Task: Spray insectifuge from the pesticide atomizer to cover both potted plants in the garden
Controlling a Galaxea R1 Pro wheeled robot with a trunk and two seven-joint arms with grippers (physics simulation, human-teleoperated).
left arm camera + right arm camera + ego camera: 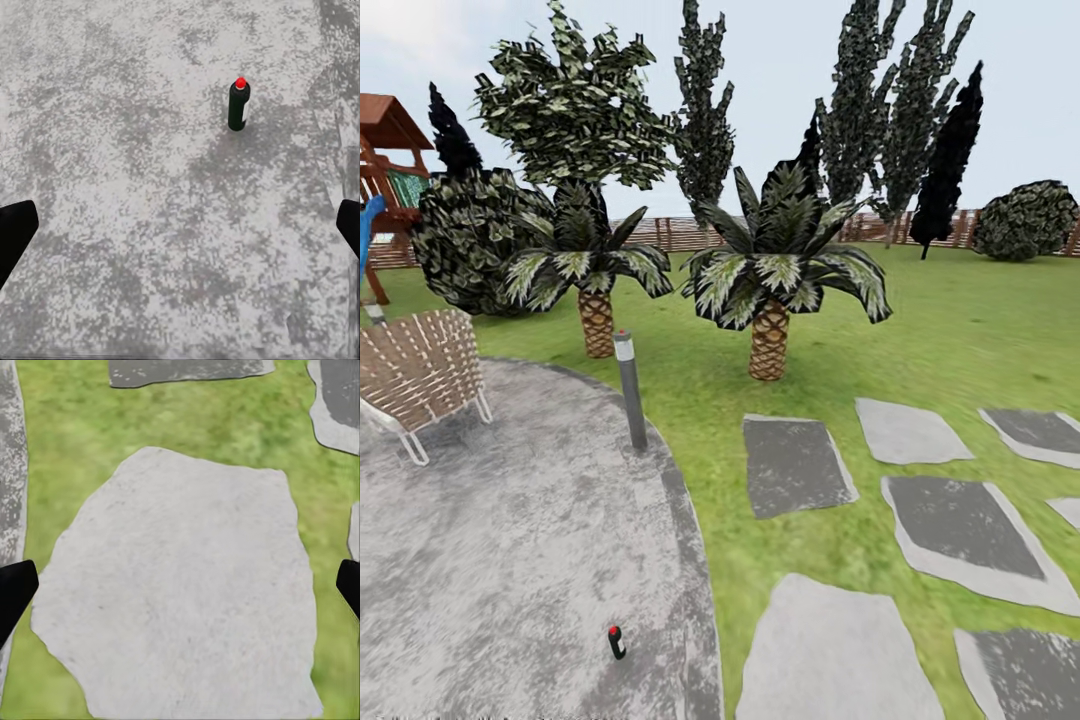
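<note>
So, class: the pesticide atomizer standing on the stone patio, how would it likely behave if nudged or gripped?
The pesticide atomizer stands tall and narrow on a small base, so a sideways nudge would probably tip it. Its round body might then roll on the flat patio. It looks rigid and probably light.

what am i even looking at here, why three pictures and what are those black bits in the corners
These are renders from a simulated wheeled robot with two arms. The big picture is from a camera on its head, looking over a garden: a round stone patio, palm trees, a woven chair, a grey lamp post and stepping stones. The small dark spray bottle with a red tip stands upright on the patio.

The other two pictures come from cameras near each gripper. The black bits are fingertips. The left gripper is open over the patio, facing the bottle. The right gripper is open over a pale stone. Nothing is held.
</note>
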